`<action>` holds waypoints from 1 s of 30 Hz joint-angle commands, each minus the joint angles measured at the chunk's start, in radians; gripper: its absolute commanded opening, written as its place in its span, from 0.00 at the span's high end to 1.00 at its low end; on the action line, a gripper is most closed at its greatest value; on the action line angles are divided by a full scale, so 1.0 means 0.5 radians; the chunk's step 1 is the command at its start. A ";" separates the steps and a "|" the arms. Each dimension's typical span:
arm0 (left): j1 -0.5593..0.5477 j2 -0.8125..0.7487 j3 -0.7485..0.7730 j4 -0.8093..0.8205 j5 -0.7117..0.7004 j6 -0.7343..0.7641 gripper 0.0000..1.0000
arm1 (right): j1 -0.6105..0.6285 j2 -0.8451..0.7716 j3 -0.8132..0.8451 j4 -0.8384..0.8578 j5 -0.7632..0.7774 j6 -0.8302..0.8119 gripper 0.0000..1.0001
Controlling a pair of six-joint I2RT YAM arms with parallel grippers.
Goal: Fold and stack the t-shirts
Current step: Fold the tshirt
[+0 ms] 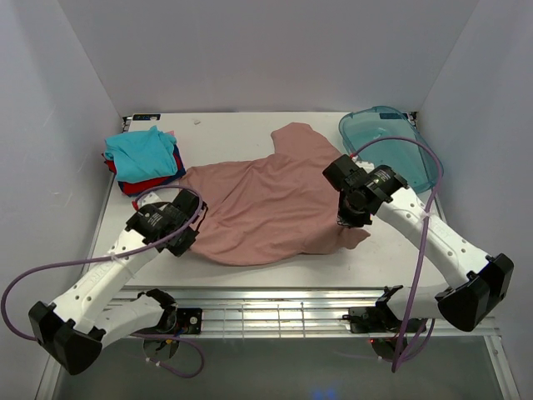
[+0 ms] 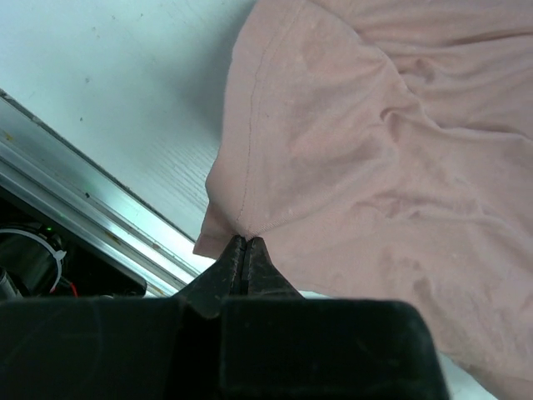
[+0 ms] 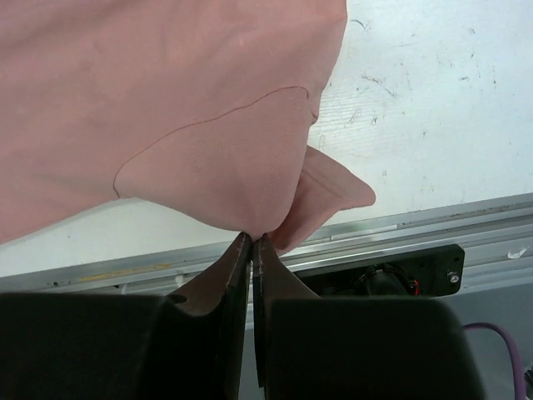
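1. Dusty-pink t-shirt [image 1: 266, 204] lies spread across the tabletop [image 1: 229, 133].
2. Left claw [image 2: 244, 243] clamps its near-left corner; right claw [image 3: 252, 240] clamps its near-right corner (cloth pinched between closed jaws).
3. Folded teal, red and dark-blue t-shirts [image 1: 143, 162] sit stacked far left.

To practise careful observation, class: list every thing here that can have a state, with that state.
pink t-shirt, unfolded, spread on the table
folded t-shirts, stacked far left
plastic tray, lying far right
left hand, shut on the pink t-shirt's hem
right hand, shut on the pink t-shirt's edge
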 commanded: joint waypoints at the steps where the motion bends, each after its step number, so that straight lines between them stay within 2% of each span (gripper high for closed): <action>1: 0.006 -0.133 -0.117 -0.138 0.136 -0.116 1.00 | -0.008 -0.042 -0.045 -0.101 -0.021 -0.026 0.92; 6: 0.003 -0.293 -0.314 -0.141 0.232 -0.141 1.00 | -0.005 -0.248 -0.211 -0.098 -0.092 0.007 0.92; 11: 0.003 -0.324 -0.336 -0.141 0.287 -0.122 1.00 | -0.002 -0.408 -0.349 -0.101 -0.245 0.060 0.92; 18: 0.000 -0.284 -0.253 -0.141 0.345 -0.101 1.00 | 0.035 -0.432 -0.279 -0.107 -0.353 0.096 0.92; 23: 0.000 -0.269 -0.256 -0.135 0.333 -0.131 1.00 | 0.054 -0.331 -0.251 -0.101 -0.310 0.081 0.92; 27: 0.003 -0.192 -0.146 -0.071 0.204 -0.147 1.00 | 0.044 -0.150 -0.080 -0.095 -0.157 0.011 0.92; 30: 0.009 -0.009 -0.057 0.070 0.115 -0.006 1.00 | -0.008 0.037 0.068 -0.089 -0.071 -0.069 0.92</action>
